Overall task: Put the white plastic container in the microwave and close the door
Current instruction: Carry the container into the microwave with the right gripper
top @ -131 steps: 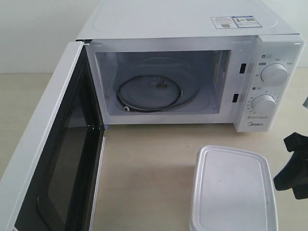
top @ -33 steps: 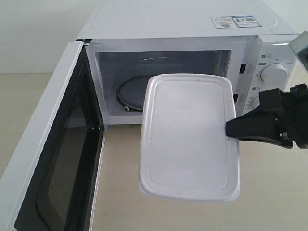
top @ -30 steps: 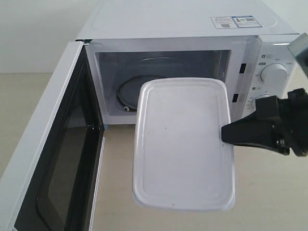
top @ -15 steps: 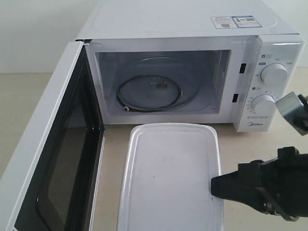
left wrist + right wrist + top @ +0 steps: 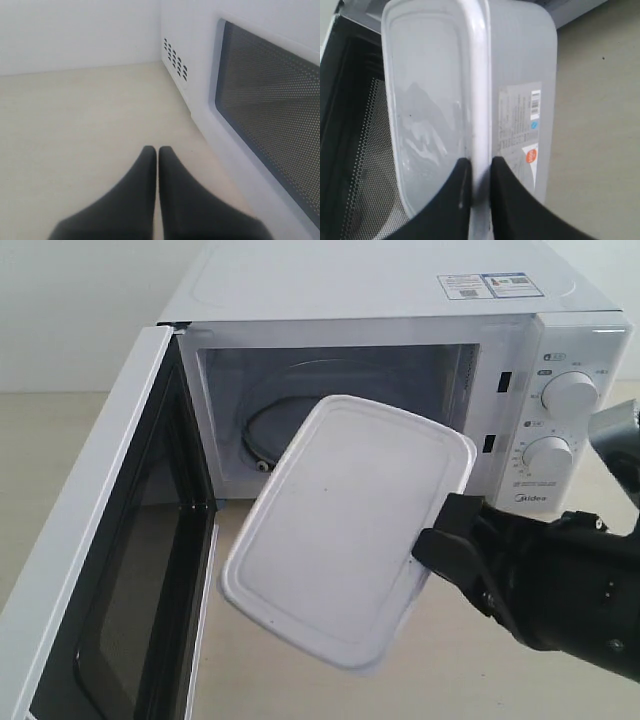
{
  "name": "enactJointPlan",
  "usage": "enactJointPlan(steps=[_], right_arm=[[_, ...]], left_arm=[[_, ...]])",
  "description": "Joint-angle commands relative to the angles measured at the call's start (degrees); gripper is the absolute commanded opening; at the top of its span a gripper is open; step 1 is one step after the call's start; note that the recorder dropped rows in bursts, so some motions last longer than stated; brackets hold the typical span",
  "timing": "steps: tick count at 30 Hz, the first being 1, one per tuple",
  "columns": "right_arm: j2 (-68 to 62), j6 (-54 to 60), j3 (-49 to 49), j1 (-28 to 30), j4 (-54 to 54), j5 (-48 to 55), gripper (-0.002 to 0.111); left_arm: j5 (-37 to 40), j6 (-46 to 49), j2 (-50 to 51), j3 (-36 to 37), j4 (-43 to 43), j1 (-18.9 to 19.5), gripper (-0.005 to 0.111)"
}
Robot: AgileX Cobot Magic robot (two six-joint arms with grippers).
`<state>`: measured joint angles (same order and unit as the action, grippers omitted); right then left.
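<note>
The rectangular translucent-white plastic container [image 5: 345, 525] hangs tilted mid-frame, before the open cavity of the white countertop microwave [image 5: 400, 300], its rim pinched between the right fingers [image 5: 455, 200]. The left fingers [image 5: 142, 190] are pressed together, empty, over the counter [image 5: 75, 125].

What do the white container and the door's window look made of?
White plastic container: likely translucent plastic, semi-gloss; lid shows soft reflections, and a printed label sticks to its side. Door window: probably dark perforated metal mesh; fine regular dots show.
</note>
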<state>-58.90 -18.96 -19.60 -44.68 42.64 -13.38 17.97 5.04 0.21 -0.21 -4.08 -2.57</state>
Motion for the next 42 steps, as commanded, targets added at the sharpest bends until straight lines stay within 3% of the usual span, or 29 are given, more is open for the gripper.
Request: enactJointPlan(steps=[1, 7, 14, 30, 42], right_arm=[[-5.1, -18.5, 1.6, -0.5, -14.2, -7.4, 0.0], [-15.6, -34.8, 3.6, -0.5, -22.1, -23.7, 0.0], [-27.4, -39.4, 3.1, -0.5, -16.8, -35.3, 0.0], [-39.0, -36.0, -9.9, -0.3, -6.1, -37.8, 0.0], [-44.5, -35.0, -21.2, 7.0, -7.3, -31.6, 0.0]], left_arm=[[0.1, -0.6, -0.2, 0.2, 0.1, 0.2, 0.004], [0.1, -0.6, -0.2, 0.2, 0.1, 0.2, 0.004], [0.1, -0.6, -0.2, 0.2, 0.1, 0.2, 0.004], [0.1, -0.6, -0.2, 0.2, 0.1, 0.2, 0.004], [0.1, -0.6, -0.2, 0.2, 0.1, 0.2, 0.004]])
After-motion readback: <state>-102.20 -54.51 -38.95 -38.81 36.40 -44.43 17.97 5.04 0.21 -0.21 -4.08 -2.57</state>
